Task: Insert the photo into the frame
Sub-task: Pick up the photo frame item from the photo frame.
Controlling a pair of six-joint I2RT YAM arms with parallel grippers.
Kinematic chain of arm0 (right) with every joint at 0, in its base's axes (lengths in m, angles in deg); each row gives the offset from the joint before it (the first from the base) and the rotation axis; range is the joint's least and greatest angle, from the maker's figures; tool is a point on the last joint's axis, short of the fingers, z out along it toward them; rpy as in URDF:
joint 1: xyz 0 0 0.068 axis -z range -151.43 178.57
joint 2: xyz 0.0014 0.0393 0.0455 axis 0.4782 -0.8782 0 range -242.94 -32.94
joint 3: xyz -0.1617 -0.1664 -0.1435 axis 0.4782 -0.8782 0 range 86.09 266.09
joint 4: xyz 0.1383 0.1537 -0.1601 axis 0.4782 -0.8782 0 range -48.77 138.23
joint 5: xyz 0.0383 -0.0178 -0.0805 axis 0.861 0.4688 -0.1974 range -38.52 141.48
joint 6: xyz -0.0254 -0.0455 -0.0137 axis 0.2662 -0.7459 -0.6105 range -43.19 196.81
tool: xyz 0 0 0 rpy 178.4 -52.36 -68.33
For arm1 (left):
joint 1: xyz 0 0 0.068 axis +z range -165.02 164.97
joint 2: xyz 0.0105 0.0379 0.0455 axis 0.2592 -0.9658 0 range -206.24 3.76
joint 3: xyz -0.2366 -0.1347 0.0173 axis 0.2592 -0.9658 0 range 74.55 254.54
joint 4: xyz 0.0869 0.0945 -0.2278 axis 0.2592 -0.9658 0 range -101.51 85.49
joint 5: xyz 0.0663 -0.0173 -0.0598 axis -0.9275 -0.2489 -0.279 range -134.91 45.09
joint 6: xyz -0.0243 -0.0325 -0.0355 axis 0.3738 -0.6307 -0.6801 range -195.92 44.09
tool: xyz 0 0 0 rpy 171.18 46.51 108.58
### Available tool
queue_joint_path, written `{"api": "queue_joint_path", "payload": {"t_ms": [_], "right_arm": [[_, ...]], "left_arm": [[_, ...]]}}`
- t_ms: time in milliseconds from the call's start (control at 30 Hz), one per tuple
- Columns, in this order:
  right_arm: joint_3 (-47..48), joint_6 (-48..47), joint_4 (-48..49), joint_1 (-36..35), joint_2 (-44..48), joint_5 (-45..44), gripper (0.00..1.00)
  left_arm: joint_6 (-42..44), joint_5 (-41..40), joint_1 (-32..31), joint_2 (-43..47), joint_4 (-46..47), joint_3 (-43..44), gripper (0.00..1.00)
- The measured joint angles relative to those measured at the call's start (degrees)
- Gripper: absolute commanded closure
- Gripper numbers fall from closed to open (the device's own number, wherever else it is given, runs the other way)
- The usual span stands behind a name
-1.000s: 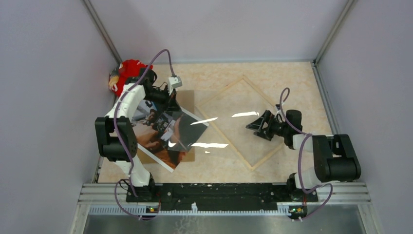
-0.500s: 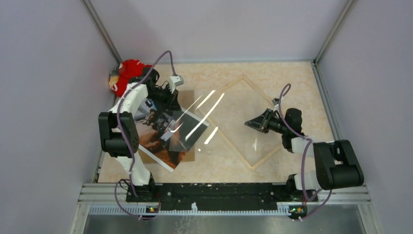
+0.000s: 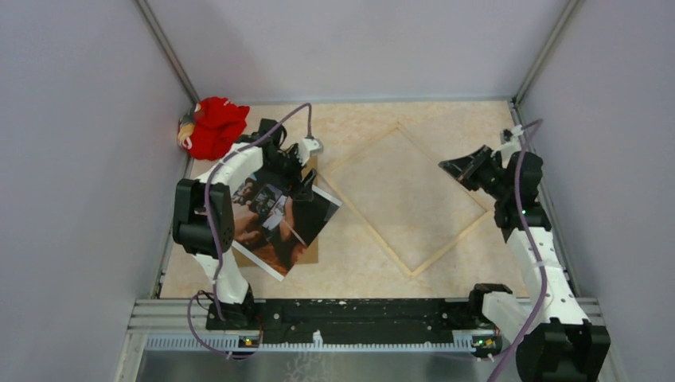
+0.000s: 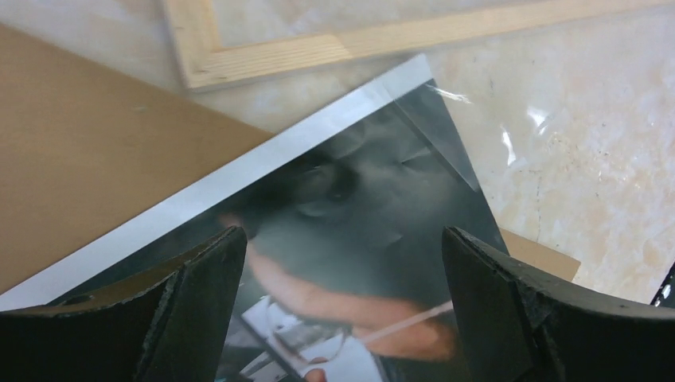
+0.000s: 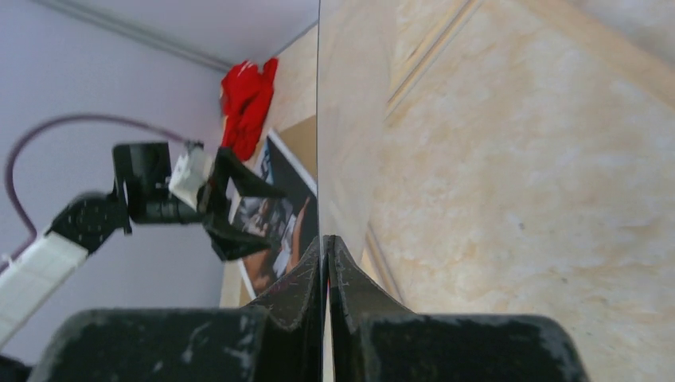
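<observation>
Photo [image 3: 278, 219]: lies face up at the left of the tabletop [image 3: 358, 259], turned at an angle. Most of it is on the board, and its right corner overhangs onto bare marble just beside the frame's left corner.
Board [image 3: 312, 248]: brown and flat under the photo, showing past the photo's far and near edges.
Frame [image 3: 374, 231]: lies flat in the middle of the tabletop, turned like a diamond, light wood side up. Marble shows through its opening.
Left pincer [image 3: 301, 181]: fingers [image 4: 199, 294] spread wide apart over the far right part of the photo. The wrist view shows the white border and dark image between them, with nothing gripped. Whether the tips touch the print cannot be told.
Right pincer [image 3: 447, 165]: over the frame's far right edge, fingers pressed together on the clear sheet.
Clear sheet [image 5: 321, 119]: thin and seen edge-on in the right wrist view, as a straight line running up from between the fingers. It is hard to make out from above.
Red item [image 3: 211, 127]: in the far left corner against the wall, well apart from the frame.
</observation>
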Motion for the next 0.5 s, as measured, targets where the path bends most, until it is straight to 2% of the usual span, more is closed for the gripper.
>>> {"api": "queue_joint_path", "payload": {"t_ms": [100,200,367,500], "right_arm": [[4.44,-1.05,-7.56,3.91,0.48,-3.28,1.00],[7.17,-1.33,-12.74,5.31,0.98,-5.92,1.00],[9.70,-1.46,-18.14,5.29,1.84,-8.20,1.00],[11.45,-1.44,-20.41,5.29,2.01,-9.46,1.00]], "left_arm": [[0.44,-3.10,-3.43,0.20,0.81,-3.04,0.02],[0.31,-5.22,-6.12,-0.24,1.68,-2.32,0.04],[-0.04,-8.33,-6.69,-4.92,5.66,3.52,0.10],[0.00,-12.17,-7.13,-7.91,10.16,3.19,0.13]]}}
